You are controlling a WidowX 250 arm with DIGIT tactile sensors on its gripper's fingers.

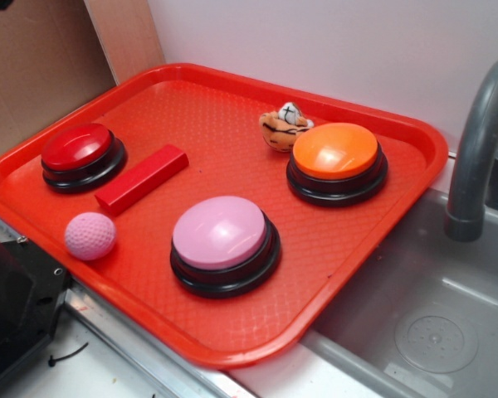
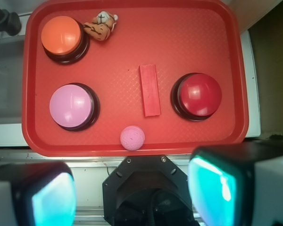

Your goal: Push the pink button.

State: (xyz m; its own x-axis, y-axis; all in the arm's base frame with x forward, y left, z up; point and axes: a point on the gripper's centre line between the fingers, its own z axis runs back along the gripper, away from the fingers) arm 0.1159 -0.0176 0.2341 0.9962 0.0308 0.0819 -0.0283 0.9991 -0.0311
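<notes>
Task not started: pink button (image 1: 220, 232) untouched, sits in tray (image 1: 232, 344) near front edge, beside pink ball (image 1: 90, 235). Gripper (image 2: 132, 193) hangs high above tray's near rim, well apart from btn, fingers spread wide, holding nothing. Remaining: travel over btn, descend, press. Count: 3 dome btns (pink, orange button (image 1: 335, 150), red button (image 1: 76, 146)), 1 ball, 1 red block (image 1: 142, 178), 1 toy tiger (image 1: 284, 126).
</notes>
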